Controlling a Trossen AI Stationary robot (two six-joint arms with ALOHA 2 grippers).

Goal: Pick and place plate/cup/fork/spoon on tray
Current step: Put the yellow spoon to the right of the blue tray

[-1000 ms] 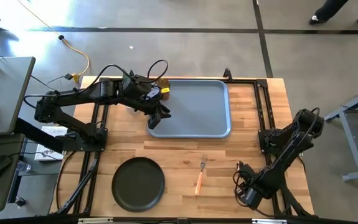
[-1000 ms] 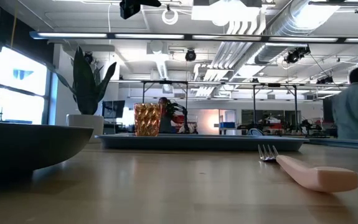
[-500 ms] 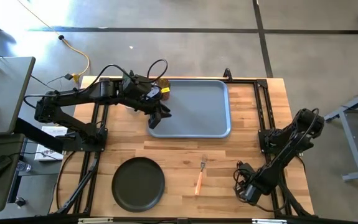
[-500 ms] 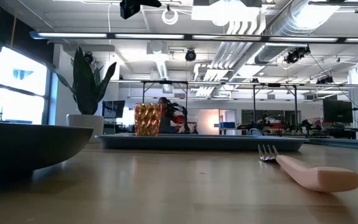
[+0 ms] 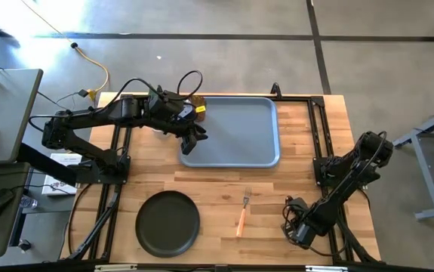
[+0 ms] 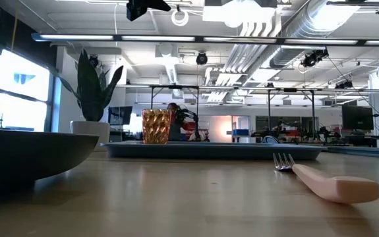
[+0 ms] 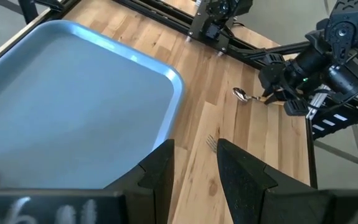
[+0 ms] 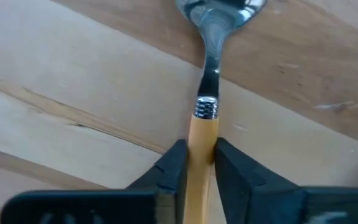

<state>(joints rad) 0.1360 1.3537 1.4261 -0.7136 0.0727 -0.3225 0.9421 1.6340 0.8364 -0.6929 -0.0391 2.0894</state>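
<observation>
The blue-grey tray lies at the table's far middle, and the amber cup stands upright at its far left corner. My left gripper hovers open over the tray's near left corner, touching nothing. The dark plate rests on the wood at the near left. The fork lies flat right of it, tines pointing to the far edge. The spoon lies near the right side, with my right gripper shut on it. My right gripper pinches the spoon's orange handle between its two fingers, a little behind the metal collar. The fingers point almost straight down at the table's near right, one on each side of the handle. The spoon lies on the wood, its bowl pointing away from the gripper.
Black frame rails run along the table's left and right sides. A white pot with a green plant shows left of the cup in the low view. Bare wood lies between the tray and the fork.
A person beyond the table's far right has walked out of view.
</observation>
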